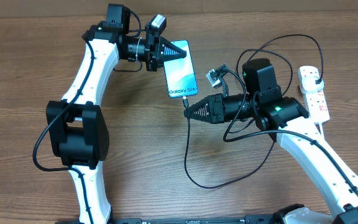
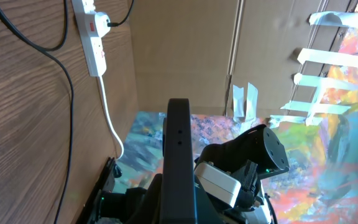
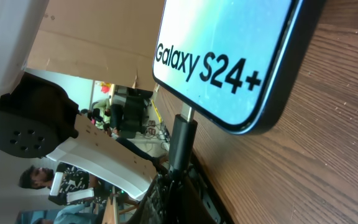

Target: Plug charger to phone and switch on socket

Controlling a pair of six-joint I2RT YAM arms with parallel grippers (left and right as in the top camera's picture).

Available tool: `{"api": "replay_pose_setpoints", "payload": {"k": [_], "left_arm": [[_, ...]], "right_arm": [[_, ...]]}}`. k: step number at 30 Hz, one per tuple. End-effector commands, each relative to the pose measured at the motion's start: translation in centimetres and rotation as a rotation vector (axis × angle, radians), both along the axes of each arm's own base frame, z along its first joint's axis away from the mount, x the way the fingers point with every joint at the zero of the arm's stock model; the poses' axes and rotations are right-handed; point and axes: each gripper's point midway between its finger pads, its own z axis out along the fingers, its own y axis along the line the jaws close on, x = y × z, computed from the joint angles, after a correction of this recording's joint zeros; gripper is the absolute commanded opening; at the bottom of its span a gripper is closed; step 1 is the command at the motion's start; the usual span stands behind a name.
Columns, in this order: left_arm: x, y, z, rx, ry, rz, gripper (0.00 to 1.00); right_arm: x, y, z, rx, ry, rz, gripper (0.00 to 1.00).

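From my station I count two pincers, one phone, one charger and one socket. The left pincer [image 1: 182, 54] is pinched on the top end of the phone [image 1: 182, 74], which is held above mid-counter with its light-blue "Galaxy S24+" screen facing up. Its back is held clear of the wood.

The right pincer [image 1: 187, 112] is pressed together on the charger's connector [image 3: 182, 140], whose metal tip meets the phone's bottom edge. The charger [image 1: 186, 158] is one thin black cable. It loops toward the near edge and runs back to its single black plug [image 1: 316, 78], seated in the socket [image 1: 314, 93] at the right side. That is one white strip with red switch marks, trailing one thick white cord [image 2: 107, 115].

The counter [image 1: 30, 62] is brown wood grain. Beyond it I see a cardboard wall [image 2: 185, 50] with white tape strips [image 2: 328, 59] and a brightly painted wall [image 2: 148, 137]. One bearded person [image 3: 35, 178] shows in the right wrist view.
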Motion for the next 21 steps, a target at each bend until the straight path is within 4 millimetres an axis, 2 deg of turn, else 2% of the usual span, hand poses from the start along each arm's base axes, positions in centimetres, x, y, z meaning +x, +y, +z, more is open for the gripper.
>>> {"api": "replay_pose_setpoints", "payload": {"k": [1, 21], "left_arm": [[-0.6, -0.54, 1.67, -0.053, -0.026, -0.034, 0.04], [-0.6, -0.54, 1.67, -0.055, -0.042, -0.034, 0.04]], "right_arm": [[-0.1, 0.05, 0.28, 0.004, -0.012, 0.0, 0.04], [-0.1, 0.05, 0.28, 0.004, -0.013, 0.0, 0.04]]}}
